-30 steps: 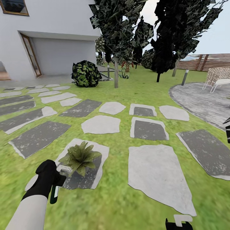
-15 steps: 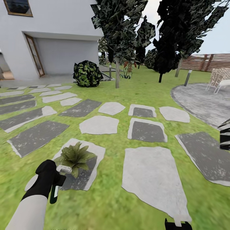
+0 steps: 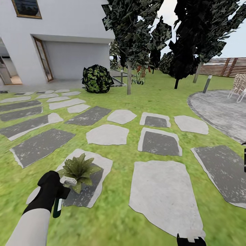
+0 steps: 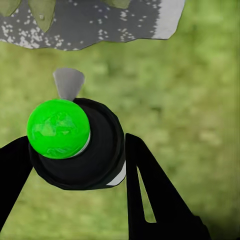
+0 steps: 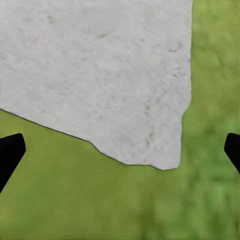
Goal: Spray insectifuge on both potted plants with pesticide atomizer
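The right end effector (image 3: pixel 190 240) is cut off by the head view's lower edge. The left end effector (image 3: pixel 63 191) hides part of the potted plant's (image 3: pixel 79 169) pot.

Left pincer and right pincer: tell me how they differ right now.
The left pincer is shut on the pesticide atomizer, whereas the right pincer is open and holds nothing. The left pincer hangs over the lawn just short of the potted plant on its stepping stone, whereas the right pincer is over the edge of a pale stepping stone. Both have black fingers and point down at the ground.
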`<state>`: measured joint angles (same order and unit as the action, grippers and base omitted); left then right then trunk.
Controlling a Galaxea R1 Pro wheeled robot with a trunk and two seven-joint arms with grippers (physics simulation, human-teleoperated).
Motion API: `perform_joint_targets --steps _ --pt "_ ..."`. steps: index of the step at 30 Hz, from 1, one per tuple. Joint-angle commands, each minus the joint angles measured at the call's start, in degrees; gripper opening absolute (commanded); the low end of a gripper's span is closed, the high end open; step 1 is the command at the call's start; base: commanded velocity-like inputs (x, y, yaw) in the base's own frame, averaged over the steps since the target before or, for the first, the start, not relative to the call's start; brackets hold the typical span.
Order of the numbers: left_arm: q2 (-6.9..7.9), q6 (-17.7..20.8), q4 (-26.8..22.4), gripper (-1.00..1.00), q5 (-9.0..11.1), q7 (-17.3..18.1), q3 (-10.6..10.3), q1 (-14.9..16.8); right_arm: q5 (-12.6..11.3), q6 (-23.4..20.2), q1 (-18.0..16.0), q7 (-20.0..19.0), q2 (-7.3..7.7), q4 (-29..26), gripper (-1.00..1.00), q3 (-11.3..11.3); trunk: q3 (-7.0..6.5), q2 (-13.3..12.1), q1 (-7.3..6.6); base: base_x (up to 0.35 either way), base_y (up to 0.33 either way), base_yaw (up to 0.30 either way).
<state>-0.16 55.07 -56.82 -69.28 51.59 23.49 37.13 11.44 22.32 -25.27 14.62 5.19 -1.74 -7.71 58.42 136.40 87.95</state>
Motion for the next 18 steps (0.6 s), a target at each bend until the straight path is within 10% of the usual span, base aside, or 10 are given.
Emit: perform_joint_targets --steps 1,18 --pt "0.03 0.1 -0.1 -1.00 -0.5 0.5 0.1 0.0 0.6 0.2 0.0 0.2 -0.04 0.1 1.00 -0.5 0.05 0.0 -0.01 0.001 -0.001 0.000" --pt "0.06 0.1 -0.1 -1.00 -0.6 0.3 0.2 0.0 0.6 0.2 -0.1 0.2 -0.31 -0.1 1.00 -0.5 0.05 0.0 -0.01 0.131 -0.087 0.099"
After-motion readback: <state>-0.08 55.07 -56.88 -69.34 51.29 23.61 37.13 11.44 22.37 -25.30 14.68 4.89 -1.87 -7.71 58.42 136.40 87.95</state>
